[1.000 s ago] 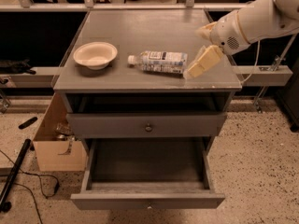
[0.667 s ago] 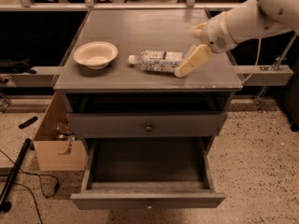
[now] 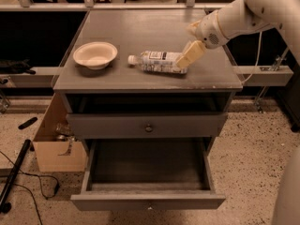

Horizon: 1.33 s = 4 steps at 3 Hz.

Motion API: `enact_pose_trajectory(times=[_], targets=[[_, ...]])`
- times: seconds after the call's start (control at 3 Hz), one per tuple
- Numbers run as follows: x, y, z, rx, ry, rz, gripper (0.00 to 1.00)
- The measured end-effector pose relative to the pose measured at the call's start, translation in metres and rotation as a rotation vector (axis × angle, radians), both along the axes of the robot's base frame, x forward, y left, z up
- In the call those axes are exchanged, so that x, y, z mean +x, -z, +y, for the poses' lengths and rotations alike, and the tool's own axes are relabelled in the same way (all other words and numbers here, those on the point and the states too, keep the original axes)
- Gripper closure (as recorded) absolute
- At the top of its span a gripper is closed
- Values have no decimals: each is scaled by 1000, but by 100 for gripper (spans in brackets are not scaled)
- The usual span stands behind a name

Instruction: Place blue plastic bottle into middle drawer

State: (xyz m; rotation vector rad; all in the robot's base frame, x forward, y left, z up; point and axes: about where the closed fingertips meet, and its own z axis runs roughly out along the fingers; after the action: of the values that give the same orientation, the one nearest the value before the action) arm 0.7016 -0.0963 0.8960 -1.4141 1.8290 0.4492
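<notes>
The blue plastic bottle (image 3: 159, 61) lies on its side on the grey cabinet top (image 3: 140, 29), white cap pointing left toward the cream bowl (image 3: 95, 55). My gripper (image 3: 192, 42) reaches in from the right at the bottle's base end, open, with its lower cream finger (image 3: 190, 55) hovering above the bottle's base. The middle drawer (image 3: 148, 201) is pulled out wide below, its dark box interior showing.
A slimmer drawer front (image 3: 149, 125) with a round knob sits shut above the open drawer. A cardboard box (image 3: 56, 149) stands on the floor left of the cabinet, with cables and a black pole nearby. Metal rails run behind and beside the cabinet.
My gripper has moved left and down along the cabinet top, from right of the bottle to its base end. The bottle and bowl have not moved.
</notes>
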Motion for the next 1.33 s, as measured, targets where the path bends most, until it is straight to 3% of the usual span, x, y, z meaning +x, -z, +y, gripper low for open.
enact_pose_trajectory(times=[0.67,1.33], targets=[[12,17,-2,-1,8,24,0],[15,40,22,15,-23,60,0]])
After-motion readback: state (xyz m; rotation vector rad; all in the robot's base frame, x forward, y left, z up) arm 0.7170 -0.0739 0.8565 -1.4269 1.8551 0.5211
